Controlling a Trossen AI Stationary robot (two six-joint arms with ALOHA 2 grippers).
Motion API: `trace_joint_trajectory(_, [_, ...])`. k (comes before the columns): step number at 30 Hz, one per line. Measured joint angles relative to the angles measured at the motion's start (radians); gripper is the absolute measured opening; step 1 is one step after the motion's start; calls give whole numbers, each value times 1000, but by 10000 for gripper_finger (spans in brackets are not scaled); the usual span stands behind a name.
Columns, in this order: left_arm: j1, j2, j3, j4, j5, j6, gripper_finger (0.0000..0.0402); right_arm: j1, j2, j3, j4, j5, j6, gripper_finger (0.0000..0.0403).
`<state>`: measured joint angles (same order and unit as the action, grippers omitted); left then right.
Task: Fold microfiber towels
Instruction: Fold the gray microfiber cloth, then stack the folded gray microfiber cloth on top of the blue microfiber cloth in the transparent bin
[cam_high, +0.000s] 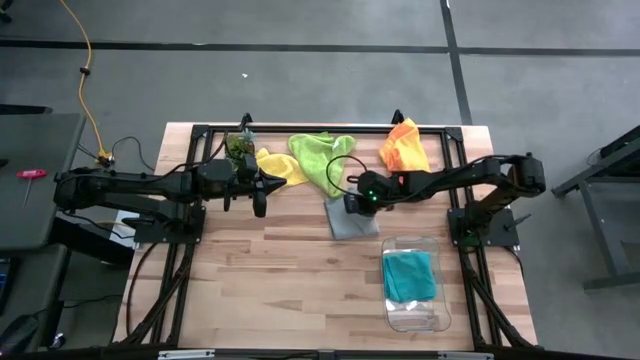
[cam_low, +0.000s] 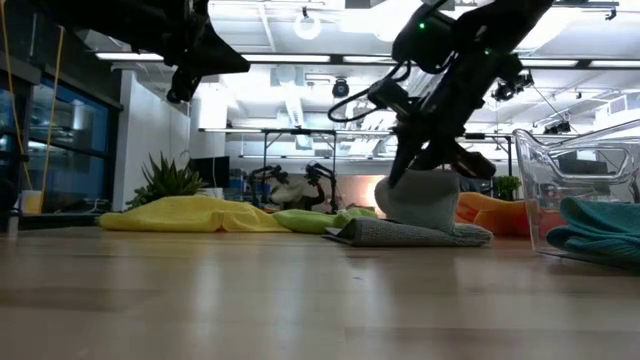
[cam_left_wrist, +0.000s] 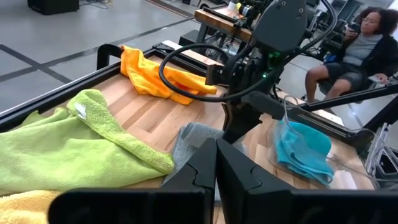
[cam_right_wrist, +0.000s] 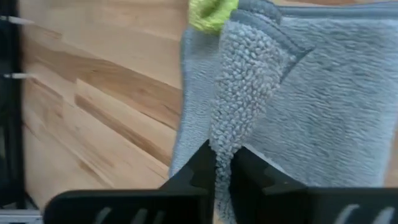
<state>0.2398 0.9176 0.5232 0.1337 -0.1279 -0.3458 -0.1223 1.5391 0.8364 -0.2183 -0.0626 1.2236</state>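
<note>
We see the right tool (cam_right_wrist: 222, 163) closed down to a narrow gap on a raised ridge of the grey towel (cam_high: 352, 218), its two dark fingers pinching the looped, nubbly pile from either side. In the low view that pinched part stands up as a soft hump above the rest of the cloth, which lies flat on the worktop (cam_high: 260, 270) near its middle. The flat part has a stitched hem along its edge.

The left tool (cam_high: 262, 184) hovers above the worktop to the left of the grey towel, its fingers pressed together and holding nothing.

At the far side of the pale wooden plank worktop we find the yellow towel (cam_high: 280, 166) on the left, lying low and crumpled, with the lime green towel (cam_high: 322, 158) touching it on the right, a corner of it reaching to the grey towel's far edge. The orange towel (cam_high: 404, 148) lies bunched at the far right corner. The teal towel (cam_high: 410, 276) rests folded inside a clear plastic bin (cam_high: 417, 317) at the near right.

A small plant-like clump (cam_high: 238, 147) sits just beside the yellow towel.
</note>
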Motion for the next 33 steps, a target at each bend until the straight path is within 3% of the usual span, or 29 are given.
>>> trace_joint_trajectory(10, [0, 0, 0, 0, -1, 26, 0, 0, 0, 0, 178, -73, 37, 181])
trace_joint_trajectory(15, [0, 0, 0, 0, -5, 26, 0, -11, -14, 0, 192, -70, 23, 233])
trace_joint_trajectory(20, [0, 0, 0, -1, -5, 24, 0, -60, -87, 0, 107, -69, -77, 247])
trace_joint_trajectory(28, [0, 0, 0, -2, -8, 16, 0, -96, -220, 0, -383, -17, -212, 248])
trace_joint_trajectory(33, [1, 0, 0, -2, -16, 8, 0, -93, -201, -31, -434, -20, -258, 248])
